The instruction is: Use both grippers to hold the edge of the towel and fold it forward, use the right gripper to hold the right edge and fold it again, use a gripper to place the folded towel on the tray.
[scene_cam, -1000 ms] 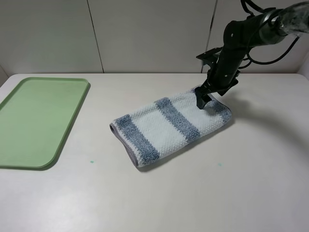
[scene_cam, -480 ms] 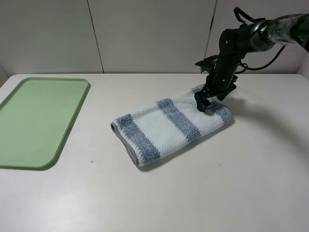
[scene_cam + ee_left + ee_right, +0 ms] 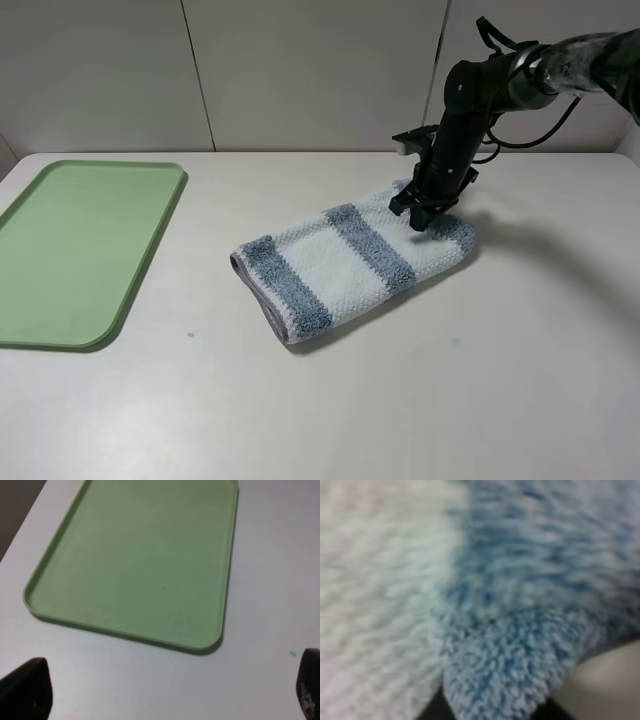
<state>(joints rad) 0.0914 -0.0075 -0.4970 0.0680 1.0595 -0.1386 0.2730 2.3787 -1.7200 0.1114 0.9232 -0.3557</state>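
The towel (image 3: 345,260), white with blue-grey stripes, lies folded in a long band on the table, right of centre. My right gripper (image 3: 420,215) points down onto its far right end, jaws pinched together on the cloth there. The right wrist view is filled with blurred terry (image 3: 520,580), a ridge of it bunched between dark finger parts. The pale-green tray (image 3: 80,245) lies flat at the left with nothing on it. My left gripper (image 3: 167,687) hovers open above the tray's (image 3: 140,555) near corner, holding nothing; it is outside the high view.
White table (image 3: 500,400) with a panelled wall behind. Two tiny green specks (image 3: 190,334) mark the tabletop in front of the towel; one speck (image 3: 292,653) shows beside the tray in the left wrist view.
My right gripper has shifted slightly left and down onto the towel's right end, and its jaws have gone from wide to pinched on the cloth. Towel and tray have not moved.
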